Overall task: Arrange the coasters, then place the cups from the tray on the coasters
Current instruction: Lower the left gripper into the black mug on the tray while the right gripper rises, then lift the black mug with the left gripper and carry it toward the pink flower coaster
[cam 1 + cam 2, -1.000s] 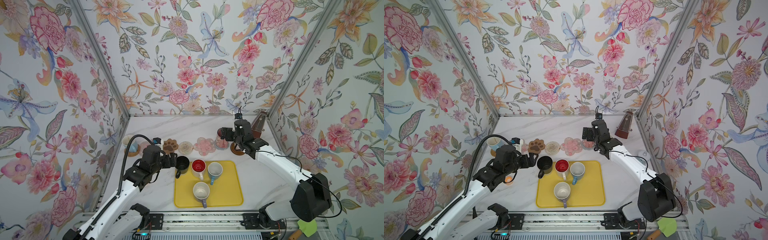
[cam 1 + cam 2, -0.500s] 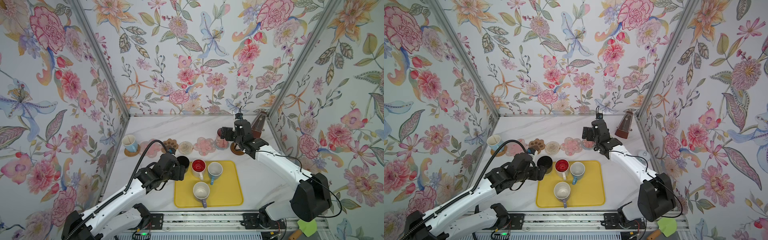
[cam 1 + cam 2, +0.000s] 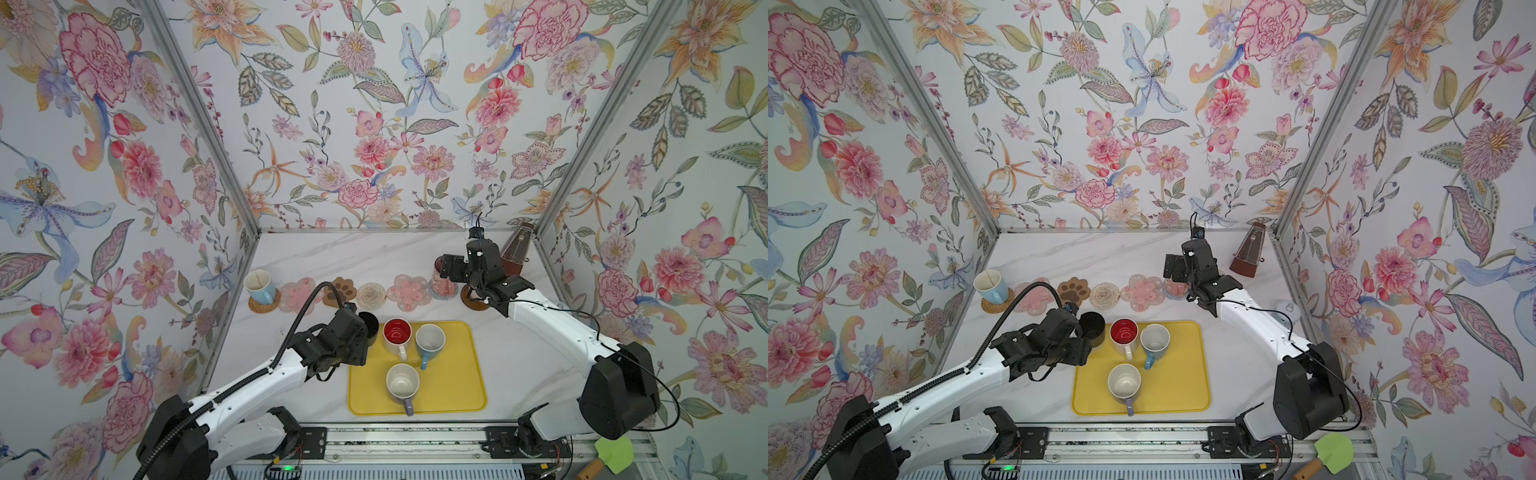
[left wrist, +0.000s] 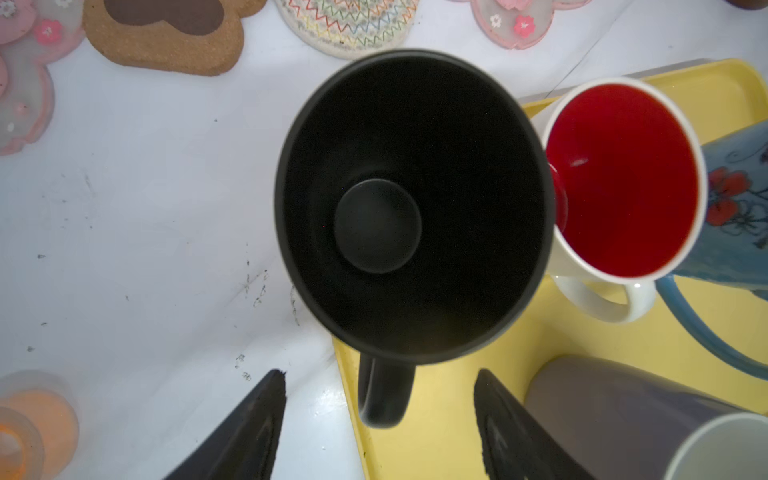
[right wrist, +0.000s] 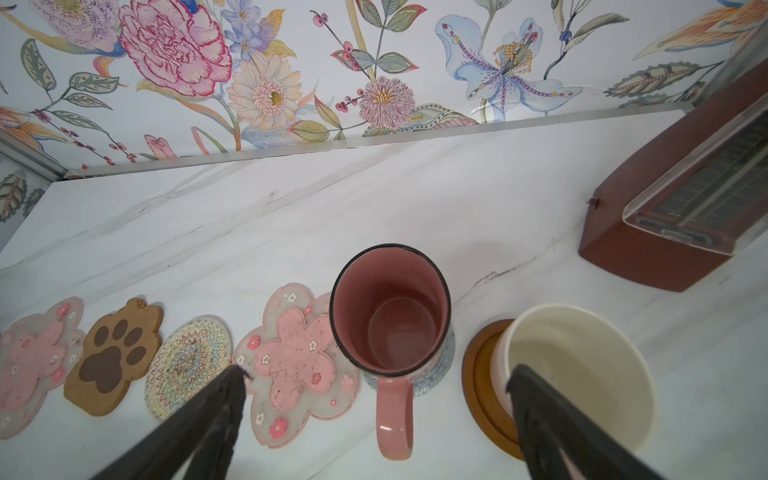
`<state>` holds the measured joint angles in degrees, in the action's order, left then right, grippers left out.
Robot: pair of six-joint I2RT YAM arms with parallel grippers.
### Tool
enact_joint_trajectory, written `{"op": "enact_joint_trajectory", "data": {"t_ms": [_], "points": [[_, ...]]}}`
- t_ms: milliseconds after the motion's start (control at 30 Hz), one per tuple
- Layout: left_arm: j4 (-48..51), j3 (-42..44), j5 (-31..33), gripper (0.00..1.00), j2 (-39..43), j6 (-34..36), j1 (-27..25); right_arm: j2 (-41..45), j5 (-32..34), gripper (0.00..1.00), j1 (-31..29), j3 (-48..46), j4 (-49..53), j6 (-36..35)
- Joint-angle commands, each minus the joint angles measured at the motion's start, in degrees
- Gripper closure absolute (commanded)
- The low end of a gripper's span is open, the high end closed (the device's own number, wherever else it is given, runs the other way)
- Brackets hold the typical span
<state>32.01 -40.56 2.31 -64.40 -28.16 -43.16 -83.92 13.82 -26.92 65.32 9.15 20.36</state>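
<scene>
black mug [image 4: 411, 199]: upright at the yellow tray [image 3: 457, 386] corner, right beside the red-inside mug [image 4: 623, 178]
left claw [image 4: 380, 376]: partly open, jaws straddling the black mug's handle, not touching yet
right claw [image 5: 379, 370]: spread wide, nothing in it, hovering over the pink mug [image 5: 390, 307]
pink mug: parked on the grey-blue coaster [image 5: 436, 376], back row on the worktop [image 5: 374, 199]

Black mug [image 3: 369, 328] upright at yellow tray [image 3: 457, 374] corner, three mugs [image 3: 402, 382] on it, coasters [image 3: 370, 295] rowed behind
</scene>
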Motion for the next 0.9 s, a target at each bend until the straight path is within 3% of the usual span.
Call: {"op": "enact_joint_trajectory", "data": {"t_ms": [0,233,500,667,867], "points": [[-0.13,-0.12,2.07,0.30,-2.06,0.91,-0.53,-0.53,-0.70,0.01,0.37,1.24,-0.45,0.21],[0.04,-0.58,3.49,0.47,-5.07,1.27,-0.61,-0.03,-0.66,0.01,0.51,0.69,-0.51,-0.23],[0.63,-1.96,5.36,0.59,-6.90,2.20,-0.57,-0.19,-1.64,0.01,0.66,-0.55,-1.96,0.63],[1.37,-3.62,6.26,0.82,-8.80,2.32,-0.61,0.07,-1.32,0.01,0.86,-0.28,-1.56,0.62],[2.01,-3.95,8.73,1.00,-8.21,3.05,-0.61,-0.96,-1.81,0.01,0.89,0.08,-1.99,0.29]]}}
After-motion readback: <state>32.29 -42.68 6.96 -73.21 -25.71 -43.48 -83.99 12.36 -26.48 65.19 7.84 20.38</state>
